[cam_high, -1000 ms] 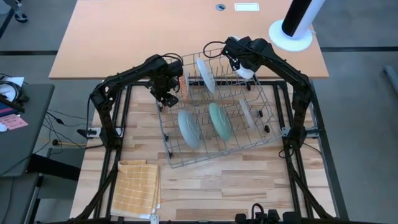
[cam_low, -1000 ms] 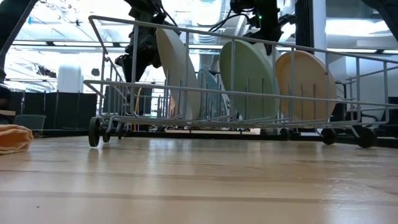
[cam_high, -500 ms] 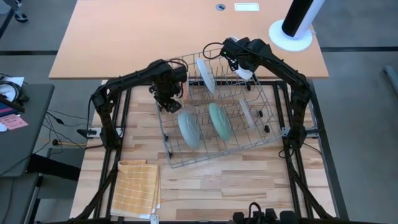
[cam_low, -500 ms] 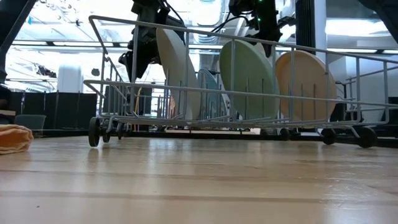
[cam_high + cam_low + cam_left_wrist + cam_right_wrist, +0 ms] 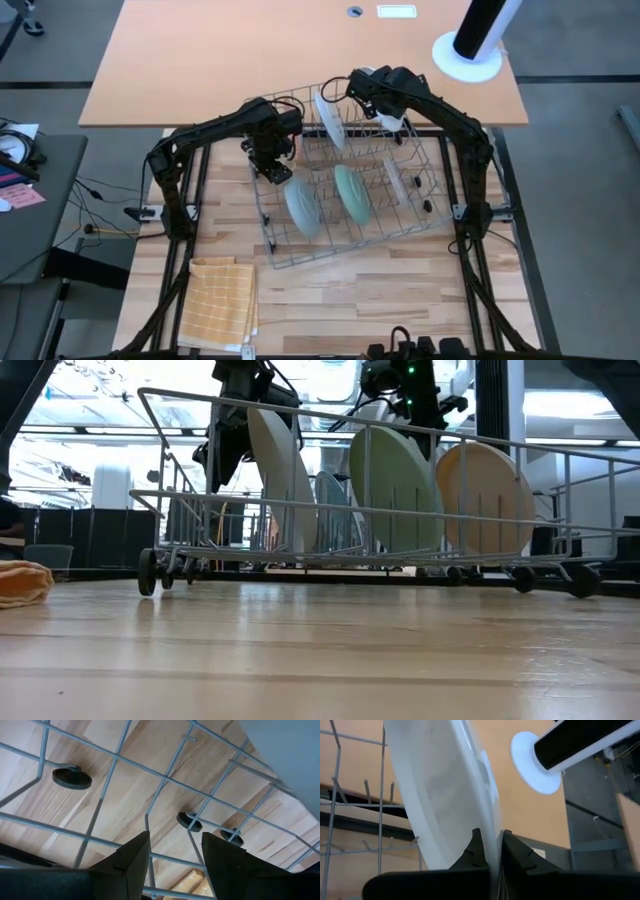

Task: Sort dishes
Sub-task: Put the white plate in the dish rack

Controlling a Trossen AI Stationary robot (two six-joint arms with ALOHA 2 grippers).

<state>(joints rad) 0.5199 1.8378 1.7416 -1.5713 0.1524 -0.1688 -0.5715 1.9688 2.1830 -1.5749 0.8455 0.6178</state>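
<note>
**Two arms at the wire rack, one clamped on a white plate**

The grey wire rack (image 5: pixel 345 190) lies askew on the wooden table (image 5: pixel 400 290), with plates standing on edge between its tines. The right gripper (image 5: pixel 352 84) reaches in at the rack's far edge; in its wrist view its fingers (image 5: pixel 476 851) pinch the rim of a white plate (image 5: pixel 440 795) — closed on it, the plate upright. From above, this white plate (image 5: pixel 328 118) stands in the rack's far row. Two pale teal-green plates (image 5: pixel 303 207) (image 5: pixel 351 194) stand side by side in the near row, and a beige plate (image 5: pixel 482 495) shows toward the rack's right end in the low view. The left gripper (image 5: pixel 274 165) hangs over the rack's left side, fingers (image 5: pixel 134 856) parted around a wire, holding nothing. A yellow checked cloth (image 5: pixel 220 303) lies at the table's near left corner — well apart from the rack.
</note>
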